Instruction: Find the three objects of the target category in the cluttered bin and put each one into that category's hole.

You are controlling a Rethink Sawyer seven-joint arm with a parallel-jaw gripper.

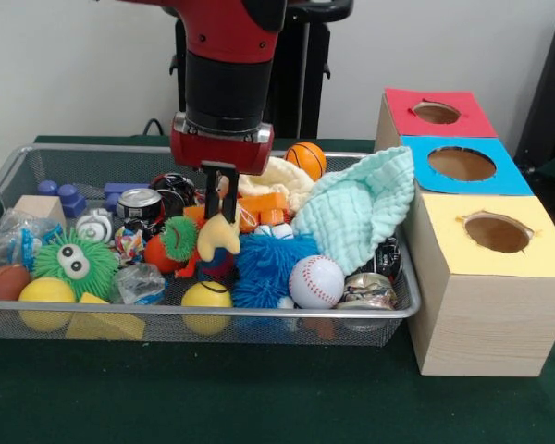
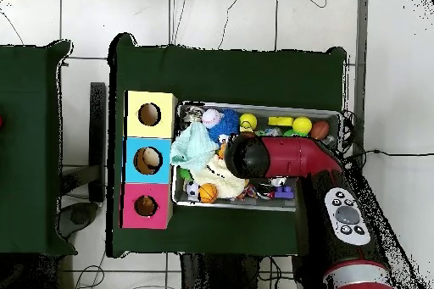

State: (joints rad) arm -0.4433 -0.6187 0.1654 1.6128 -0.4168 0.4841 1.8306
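Note:
The bin of silver wire mesh stands on the green table, full of toys; it also shows in the overhead view. The red-faced hole is on the farthest box to the bin's right, and in the overhead view it is the box nearest the robot. My gripper hangs straight down over the bin's middle, its fingers close together on the top of a yellow soft toy. The toy sits just above the other clutter. In the overhead view the arm's head hides the gripper.
The blue-faced hole and yellow-faced hole are on the nearer boxes. A mint cloth drapes over the bin's right side. A baseball, a blue spiky ball, a green fuzzy toy and a mini basketball lie around the gripper.

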